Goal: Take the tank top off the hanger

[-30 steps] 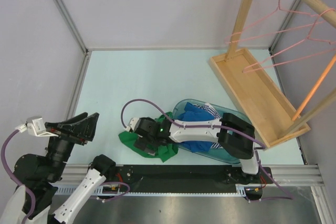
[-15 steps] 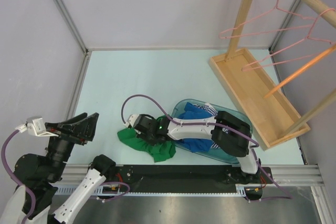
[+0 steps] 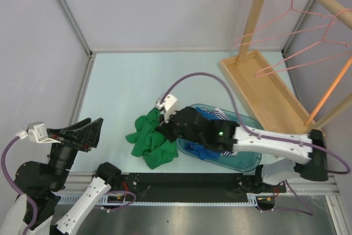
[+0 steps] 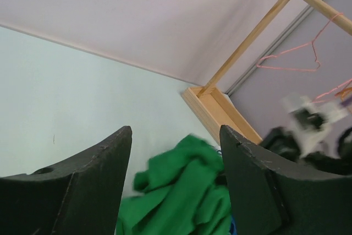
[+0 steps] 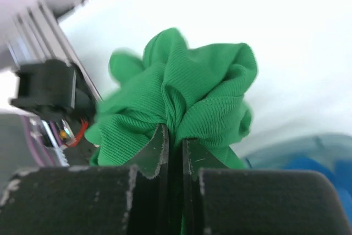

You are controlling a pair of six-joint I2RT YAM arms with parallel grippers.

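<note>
Counting two arms, one green tank top (image 3: 149,138), one blue tub (image 3: 248,161), one wooden rack (image 3: 255,12) at 2 o'clock, and two pink hangers (image 3: 275,30) hanging on it. Holding a heap of blue and striped clothes (image 3: 208,116) inside the tub. Pinching a bunched fold of the tank top in the right claw (image 5: 175,138), fingers pressed almost together, with the rest hanging above the table (image 3: 137,81) at 9 o'clock of the tub, well apart from the hangers. Gaping wide and gripping nothing with the left claw (image 4: 176,136) at 8 o'clock.
</note>
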